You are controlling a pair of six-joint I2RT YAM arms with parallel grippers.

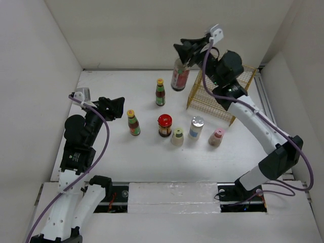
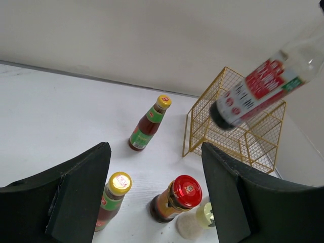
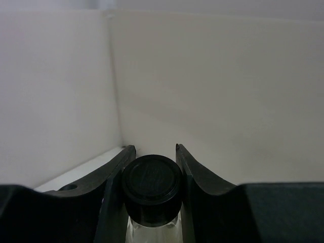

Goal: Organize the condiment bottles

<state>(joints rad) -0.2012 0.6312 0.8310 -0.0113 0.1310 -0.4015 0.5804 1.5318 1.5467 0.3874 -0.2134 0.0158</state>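
We had the right gripper (image 1: pixel 186 54) clamped on the dark sauce bottle (image 1: pixel 179 76), one finger on either side of its black cap (image 3: pixel 152 185). In the left wrist view the bottle hung clear of the desk (image 1: pixel 111 86), in front of the yellow wire basket (image 1: pixel 195 98). We judged the step in hand to be carrying this one bottle, with the placing not yet done.

The left gripper (image 1: pixel 114 107) stood spread wide and held nothing. It hovered over the left of the desk, near one yellow-capped bottle (image 1: pixel 133 123).

The other yellow-capped bottle (image 1: pixel 160 92) stood further back. The red-lidded jar (image 1: pixel 164 125), green-topped shaker (image 1: pixel 177 136), silver-topped shaker (image 1: pixel 196 127) and pink-topped shaker (image 1: pixel 216 136) made a loose row in the middle, all upright.

The next move, as we saw it, called for choosing a spot, lowering the bottle straight down so its base met the surface flat, and only then letting go. We could not tell whether the basket was the goal. If it was, the bottle had to pass over the wire rim without catching it.

Room was tight at the back, where the back wall (image 1: pixel 152 35) rose close behind the wrist and the basket sat at its elbow. The open ground lay to the left and front left of the desk. The near row left little slack for a swinging bottle.
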